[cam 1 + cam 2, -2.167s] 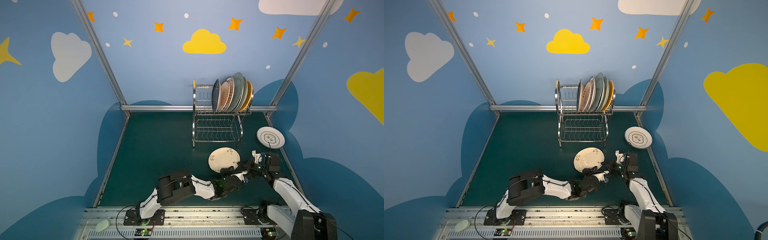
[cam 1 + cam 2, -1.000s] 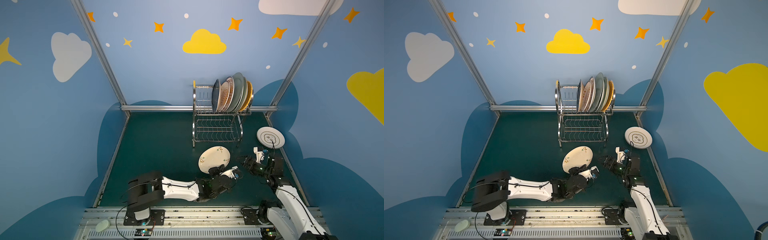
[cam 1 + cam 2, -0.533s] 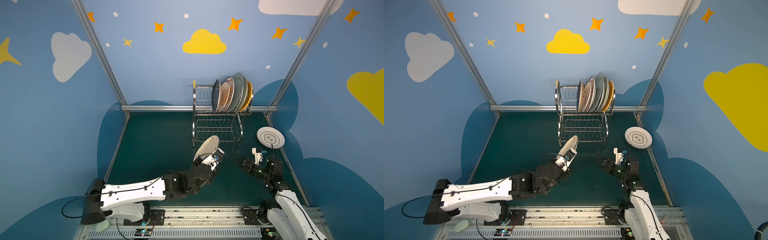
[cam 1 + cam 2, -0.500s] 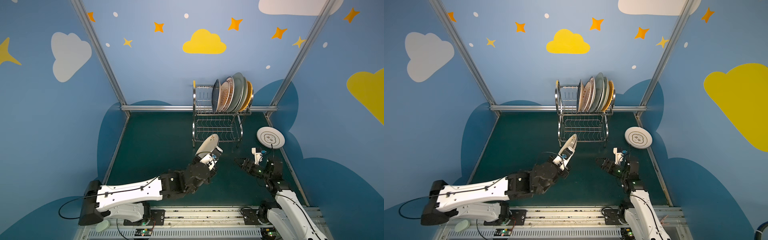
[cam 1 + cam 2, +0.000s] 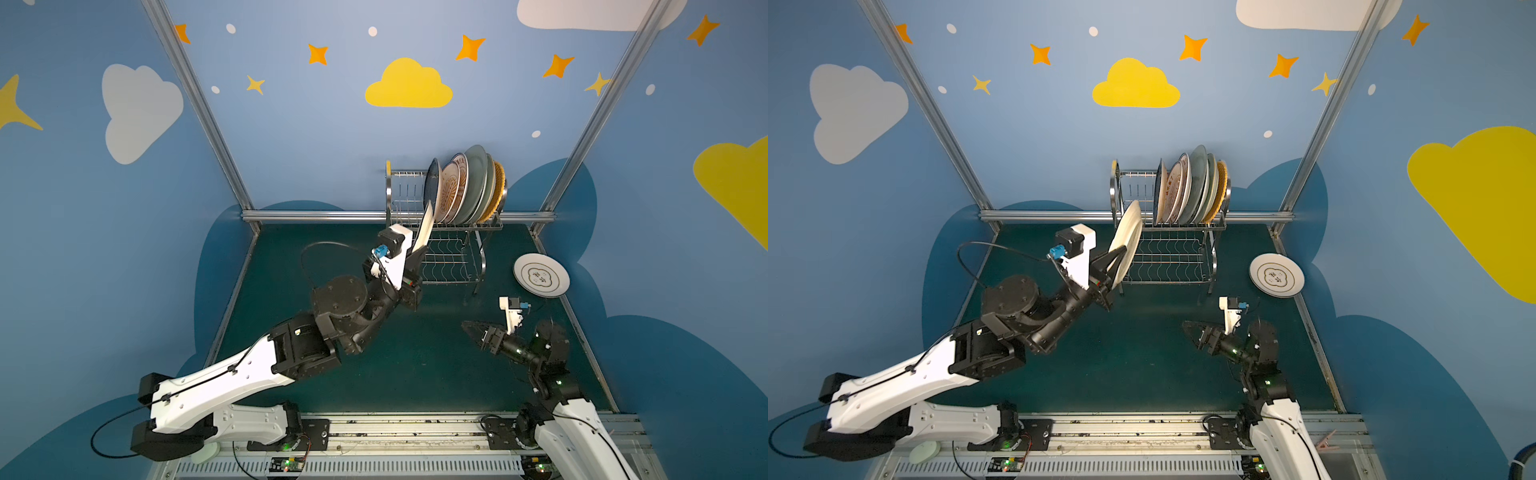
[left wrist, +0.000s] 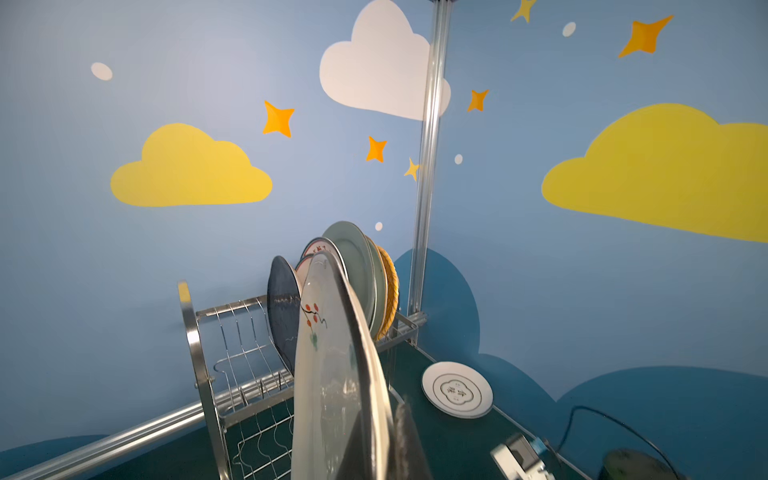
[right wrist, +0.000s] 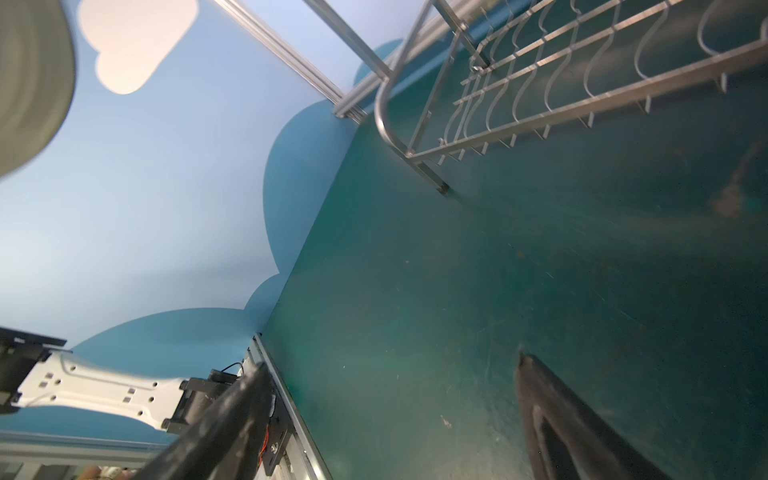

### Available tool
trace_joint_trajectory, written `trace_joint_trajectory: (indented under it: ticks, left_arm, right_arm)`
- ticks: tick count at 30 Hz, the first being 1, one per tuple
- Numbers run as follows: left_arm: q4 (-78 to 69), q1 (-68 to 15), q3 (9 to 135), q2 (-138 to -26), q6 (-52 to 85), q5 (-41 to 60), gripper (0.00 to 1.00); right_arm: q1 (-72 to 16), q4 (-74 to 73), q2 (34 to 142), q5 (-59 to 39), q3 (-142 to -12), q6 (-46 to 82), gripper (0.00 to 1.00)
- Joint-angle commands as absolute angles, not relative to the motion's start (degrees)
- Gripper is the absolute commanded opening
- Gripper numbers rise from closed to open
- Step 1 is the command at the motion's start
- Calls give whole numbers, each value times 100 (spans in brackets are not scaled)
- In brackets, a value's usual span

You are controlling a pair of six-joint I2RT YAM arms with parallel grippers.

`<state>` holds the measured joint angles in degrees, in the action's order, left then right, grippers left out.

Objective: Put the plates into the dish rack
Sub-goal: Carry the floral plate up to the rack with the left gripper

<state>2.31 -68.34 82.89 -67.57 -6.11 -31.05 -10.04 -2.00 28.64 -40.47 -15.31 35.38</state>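
My left gripper (image 5: 417, 254) (image 5: 1116, 261) is shut on the rim of a pale floral plate (image 5: 426, 224) (image 5: 1129, 239) (image 6: 328, 374). It holds the plate on edge in the air, at the front of the dish rack's (image 5: 451, 259) (image 5: 1167, 259) (image 6: 195, 332) upper tier. Just left of it are the bare slots; several plates (image 5: 465, 187) (image 5: 1192, 191) (image 6: 357, 266) stand in the slots to its right. A white plate with a ringed centre (image 5: 541, 275) (image 5: 1276, 275) (image 6: 457, 389) lies flat on the table right of the rack. My right gripper (image 5: 471, 329) (image 5: 1192, 329) (image 7: 390, 361) hovers open and empty low over the table.
The green table (image 5: 415, 365) is walled by blue panels and metal posts. In the right wrist view the rack's wavy lower shelf (image 7: 540, 75) and the left arm (image 7: 83, 382) show. A rail (image 5: 374, 432) runs along the front edge.
My left arm has lifted the floral plate from low in front of the rack up to the upper tier, turning it more upright. The right gripper has stayed about where it was, but has opened.
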Motion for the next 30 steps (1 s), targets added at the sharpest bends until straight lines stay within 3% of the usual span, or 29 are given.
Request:
trace_joint_trajectory:
  ticks: [1,13,30]
  left_arm:
    - [-429,-6446,8996,-7008,-397,-2707,4]
    - [144,-4622,11153,-8801,743,-1419,4]
    - [1477,-3727,14512,-11539,1527,-754,4]
  right_arm:
    - [-1115,-468,2245,-3894,-1336,3375,89]
    - [-1466,-511,110,-2964,-633,3323,89]
    - [-1909,-650,579,-2710,-694,3059,89]
